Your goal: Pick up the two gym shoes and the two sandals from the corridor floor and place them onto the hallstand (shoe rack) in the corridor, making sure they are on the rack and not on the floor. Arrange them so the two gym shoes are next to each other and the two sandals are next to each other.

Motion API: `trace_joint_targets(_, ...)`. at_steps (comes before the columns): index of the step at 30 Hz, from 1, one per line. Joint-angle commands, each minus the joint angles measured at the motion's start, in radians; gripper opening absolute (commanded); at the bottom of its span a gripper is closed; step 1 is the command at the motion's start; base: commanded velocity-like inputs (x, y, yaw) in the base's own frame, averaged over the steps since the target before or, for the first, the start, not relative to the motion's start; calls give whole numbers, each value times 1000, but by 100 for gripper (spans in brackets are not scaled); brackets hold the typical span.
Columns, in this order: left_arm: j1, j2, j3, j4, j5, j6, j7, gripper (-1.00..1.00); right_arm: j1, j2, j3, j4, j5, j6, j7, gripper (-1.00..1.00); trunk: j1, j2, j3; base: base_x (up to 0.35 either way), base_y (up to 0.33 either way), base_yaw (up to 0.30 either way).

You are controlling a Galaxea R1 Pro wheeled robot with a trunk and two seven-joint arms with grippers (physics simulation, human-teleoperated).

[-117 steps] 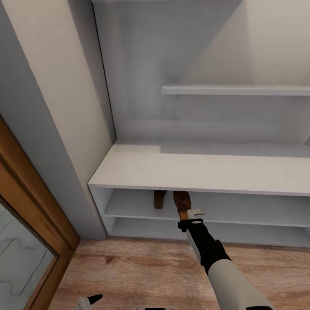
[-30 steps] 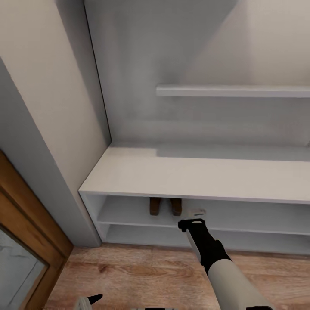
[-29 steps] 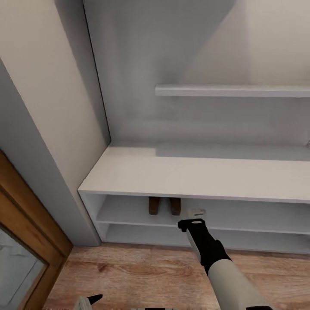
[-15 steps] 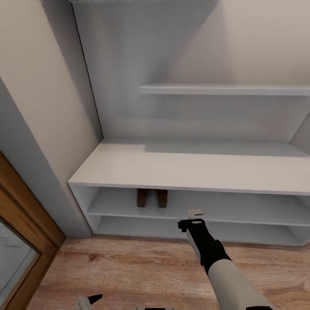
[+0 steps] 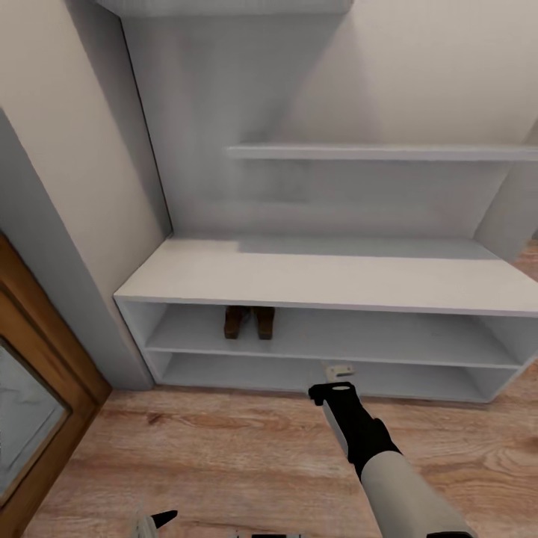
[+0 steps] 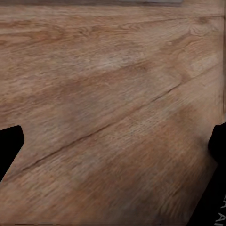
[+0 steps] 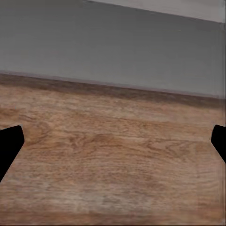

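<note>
Head view. The hallstand (image 5: 314,280), a wide pale grey-white bench unit, stood against the wall at twelve o'clock, resting directly on the corridor floor (image 5: 224,463). Its flat top lay bare. Beneath the top were two low open shelves. On the upper shelf (image 5: 373,347), toward ten o'clock from the unit's centre, the two sandals (image 5: 249,322) stood side by side, just beside one another, dark brown heels facing outward. The lower shelf (image 5: 246,371) carried nothing visible. Above the bench, a floating shelf (image 5: 373,152) projected from the back panel. The floor was light brown wood-grain planking, extending toward six o'clock.
</note>
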Motion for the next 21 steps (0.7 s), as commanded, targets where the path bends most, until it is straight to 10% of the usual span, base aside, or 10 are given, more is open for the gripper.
trace_joint_targets(1,0,0,1,0,2,-3,-3,100,0,1,-2,3,10,6,2,100,-1,0,-1,-279,-158,0)
trace_joint_targets(21,0,4,1,45,1,-5,152,100,10,-13,-1,325,11,-340,1,100,-1,0,-1,-139,-68,-4)
